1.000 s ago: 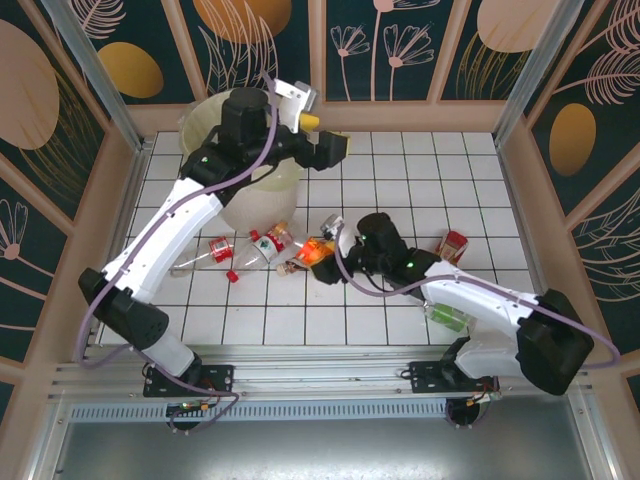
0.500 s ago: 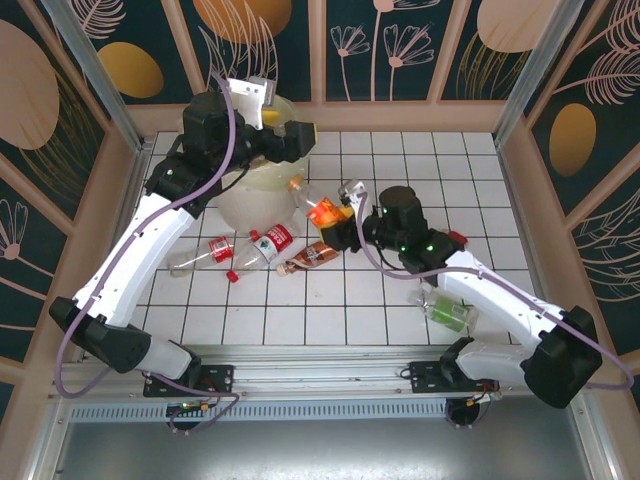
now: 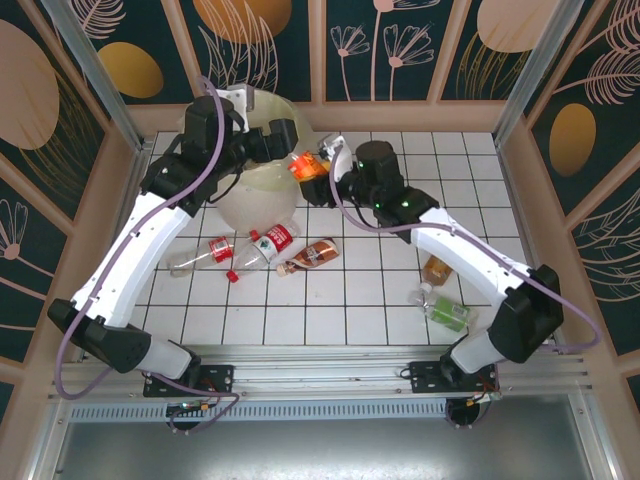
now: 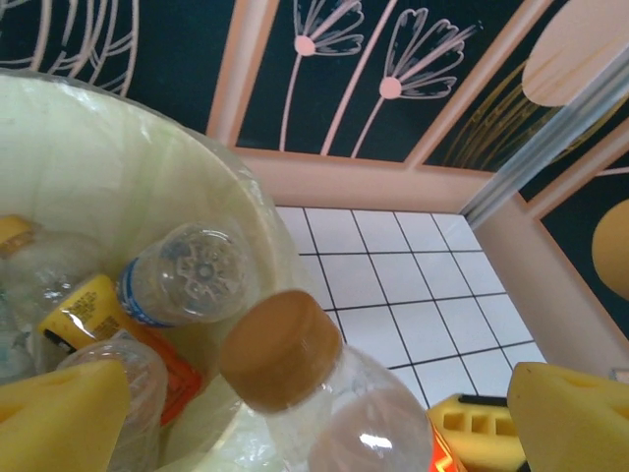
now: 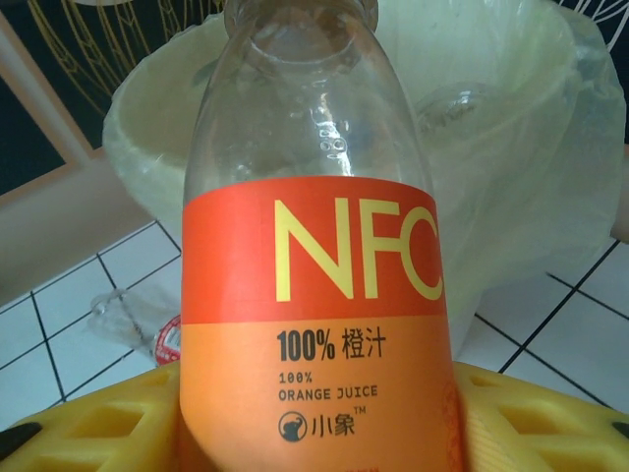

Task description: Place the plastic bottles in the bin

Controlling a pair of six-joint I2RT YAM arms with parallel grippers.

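White square tiles covered the table (image 3: 400, 300), which was enclosed by dark wall panels (image 3: 400, 50) painted with flowers. At the left, the left gripper (image 3: 275, 138) hung above the bin (image 3: 255, 205) with its jaws spread fully and nothing gripped; its yellow pads (image 4: 59, 413) stood well apart in the left wrist view. The bin, lined with a pale translucent bag, already held several bottles, among them a blue-labelled bottle (image 4: 182, 275) and a yellow-labelled bottle (image 4: 84, 315). On the tiles just in front of the bin lay a loose cluster: a clear bottle (image 3: 188, 264), a red-labelled bottle (image 3: 270, 243) and a brown bottle (image 3: 315, 253), all on their sides and not yet collected. Behind these, the orange-juice bottle (image 3: 305, 165) was presented cap-first at the bin's rim, presumably so that it would drop neck-down into the liner on release. The right gripper (image 3: 325, 180) clamped it around the labelled lower body, jaws closed to the bottle's width, which kept the neck free to pass the rim. Farther right, an amber bottle (image 3: 435, 268) and a green bottle (image 3: 445, 313) lay beside the right arm, probably left for later pickups.
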